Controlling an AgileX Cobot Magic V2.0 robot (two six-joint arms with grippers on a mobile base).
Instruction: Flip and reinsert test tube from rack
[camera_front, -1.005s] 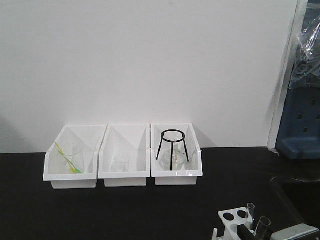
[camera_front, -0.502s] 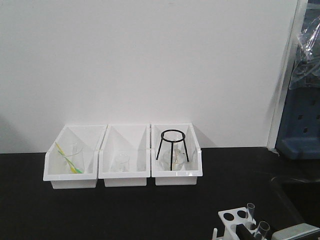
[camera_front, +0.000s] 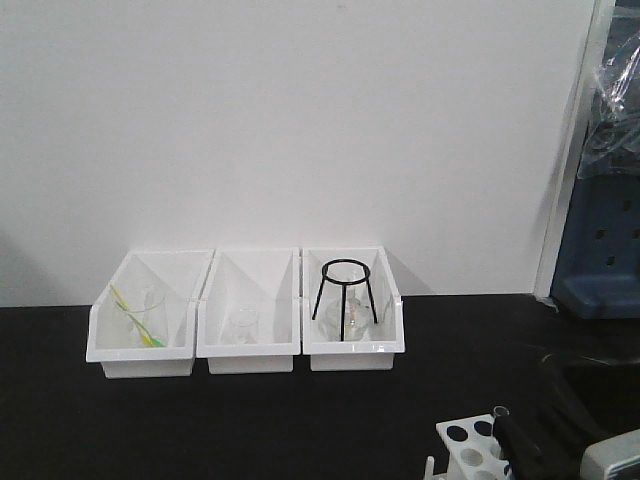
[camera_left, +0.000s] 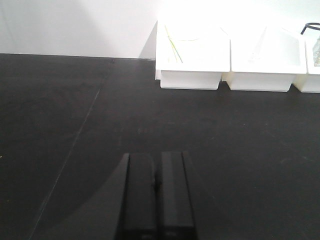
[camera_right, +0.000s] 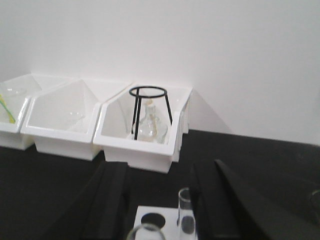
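The white rack (camera_front: 462, 447) stands at the bottom right of the front view, its top plate with round holes also in the right wrist view (camera_right: 159, 221). A clear test tube (camera_right: 185, 212) stands upright in it, close against the inner side of the right finger; its rim (camera_front: 499, 411) shows in the front view. A second tube's rim (camera_right: 145, 232) shows at the bottom edge. My right gripper (camera_right: 160, 170) is open, its jaws straddling the rack's top; it is dark in the front view (camera_front: 525, 445). My left gripper (camera_left: 156, 156) is shut and empty over bare black table.
Three white open-front bins (camera_front: 249, 348) line the back wall. The right one holds a black tripod stand (camera_front: 345, 295) over a glass flask (camera_right: 149, 126); the left one a beaker with a green-yellow stick (camera_front: 133, 318). Blue equipment (camera_front: 600, 250) stands at far right.
My right gripper has moved up and a little to the right. Its dark fingers now cover the nearer tube that showed before; only the farther tube's rim still shows.
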